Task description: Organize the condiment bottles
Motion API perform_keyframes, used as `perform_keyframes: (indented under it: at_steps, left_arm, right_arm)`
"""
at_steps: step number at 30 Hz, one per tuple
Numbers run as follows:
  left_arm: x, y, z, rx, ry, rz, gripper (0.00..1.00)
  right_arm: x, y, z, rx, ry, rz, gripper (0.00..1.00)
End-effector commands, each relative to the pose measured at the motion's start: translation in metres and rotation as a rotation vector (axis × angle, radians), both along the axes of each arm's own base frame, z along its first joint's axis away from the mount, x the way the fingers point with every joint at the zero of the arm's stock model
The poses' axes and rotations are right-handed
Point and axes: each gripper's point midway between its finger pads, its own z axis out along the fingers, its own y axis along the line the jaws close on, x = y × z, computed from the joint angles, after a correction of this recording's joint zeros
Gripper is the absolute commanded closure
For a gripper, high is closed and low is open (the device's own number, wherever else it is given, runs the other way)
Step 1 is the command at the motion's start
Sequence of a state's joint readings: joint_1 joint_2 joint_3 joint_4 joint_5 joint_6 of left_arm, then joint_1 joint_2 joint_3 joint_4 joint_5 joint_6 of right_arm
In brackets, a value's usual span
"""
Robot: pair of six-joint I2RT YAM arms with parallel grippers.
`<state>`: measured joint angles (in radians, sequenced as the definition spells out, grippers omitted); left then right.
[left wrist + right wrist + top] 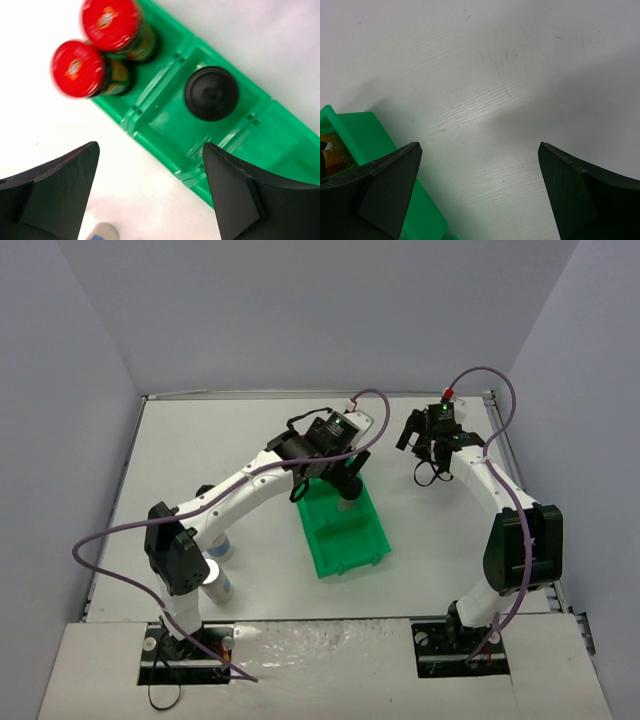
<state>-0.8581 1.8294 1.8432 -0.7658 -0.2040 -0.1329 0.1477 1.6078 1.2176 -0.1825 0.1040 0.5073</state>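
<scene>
While the left gripper hangs over the green bin with its jaws spread wide and nothing between them, the sorting looks roughly half done. Two red-capped jars stand upright, close together, in one end compartment of the bin. One black-capped bottle stands alone in the middle compartment. What shows of the compartment at the bin's other end is bare.

By my reading, the step in hand is pairing up that middle compartment. The next move calls for the left gripper to rise clear of the bin, above the red caps, and travel away from it for another bottle.

Two pale bottles stand on the tabletop well to the left of the bin, near its nearer end. The left arm partly hides them, and from overhead I cannot tell their cap colours. That arm's lower link and its looping cable lie over them, so reaching back from the bin looks cramped, and a careless swing could knock one over.

The right gripper is just right of the bin's far end, equally wide open and empty, above bare tabletop. Only a corner of the bin shows at the edge of its own view. No bottle shows to the right of the bin, so it has nothing within easy reach.
</scene>
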Motion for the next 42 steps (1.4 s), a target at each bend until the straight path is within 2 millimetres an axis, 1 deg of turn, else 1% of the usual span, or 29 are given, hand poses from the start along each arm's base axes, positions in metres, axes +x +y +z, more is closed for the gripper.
perform_keyframes:
  at_steps: [1,3,6,9,13,16,18,21,24,27,32,34,37,38,42]
  left_arm:
    - [0.002,0.064,0.038,0.033,-0.116,0.303,0.19]
    - [0.01,0.094,0.036,0.074,-0.135,0.428,0.19]
    - [0.017,0.131,0.023,0.04,-0.091,0.579,0.19]
    - [0.024,0.162,0.009,0.046,-0.074,0.667,0.19]
    - [0.031,0.193,0.007,0.059,-0.083,0.742,0.19]
    - [0.04,0.217,0.009,0.051,-0.097,0.778,0.19]
    - [0.043,0.227,0.008,0.059,-0.096,0.797,0.18]
    - [0.048,0.246,0.003,0.059,-0.078,0.841,0.18]
    - [0.049,0.265,-0.011,0.009,-0.024,0.879,0.18]
    - [0.05,0.275,-0.024,-0.045,0.019,0.907,0.16]
    - [0.045,0.285,-0.042,-0.082,0.064,0.923,0.14]
    - [0.042,0.286,-0.049,-0.097,0.087,0.925,0.14]
    - [0.04,0.28,-0.054,-0.13,0.105,0.904,0.14]
    - [0.041,0.279,-0.053,-0.136,0.101,0.901,0.14]
    - [0.03,0.277,-0.063,-0.142,0.151,0.913,0.13]
  right_arm:
    - [0.01,-0.001,0.017,0.017,-0.072,-0.011,0.0]
    - [0.01,0.0,0.014,0.022,-0.069,-0.007,0.0]
    - [0.011,0.001,0.013,0.025,-0.068,-0.002,0.0]
    - [0.012,0.001,0.013,0.023,-0.069,0.0,0.0]
    - [0.011,0.002,0.01,0.024,-0.062,0.006,0.0]
    - [0.011,0.003,0.008,0.029,-0.059,0.01,0.0]
    - [0.011,0.003,0.01,0.03,-0.062,0.011,0.0]
    - [0.011,0.003,0.01,0.031,-0.061,0.011,0.0]
    - [0.011,0.003,0.012,0.029,-0.066,0.011,0.0]
    - [0.011,0.003,0.013,0.03,-0.068,0.012,0.0]
    - [0.011,0.004,0.013,0.03,-0.069,0.016,0.0]
    - [0.012,0.004,0.013,0.034,-0.068,0.018,0.0]
    - [0.014,0.005,0.014,0.037,-0.071,0.019,0.0]
    - [0.014,0.005,0.015,0.037,-0.072,0.018,0.0]
    - [0.015,0.006,0.013,0.043,-0.069,0.02,0.0]
